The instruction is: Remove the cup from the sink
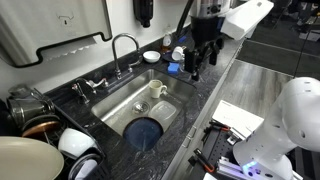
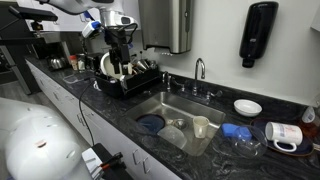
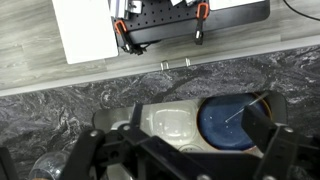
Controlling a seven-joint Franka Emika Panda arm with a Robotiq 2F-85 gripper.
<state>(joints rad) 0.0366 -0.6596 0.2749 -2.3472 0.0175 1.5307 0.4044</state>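
Note:
The cup (image 1: 158, 91) is a small cream-white mug standing in the steel sink (image 1: 178, 113), near the end away from the dish rack; it also shows in an exterior view (image 2: 201, 126). A blue bowl (image 1: 145, 132) and a clear container (image 2: 172, 133) lie in the sink (image 2: 160, 102) beside it. My gripper (image 1: 192, 67) hangs high above the counter, open and empty, well clear of the cup, and also shows in an exterior view (image 2: 120, 62). In the wrist view its jaws (image 3: 175, 152) are spread over the clear container (image 3: 170, 125) and blue bowl (image 3: 235, 125); only a bit of the cup shows there.
An arched faucet (image 1: 121, 45) stands behind the sink. A dish rack (image 2: 130, 78) with bowls (image 1: 40, 150) sits at one end. A small blue sponge (image 2: 232, 130), a white mug with red print (image 2: 283, 135) and a white dish (image 2: 247, 106) sit at the other end.

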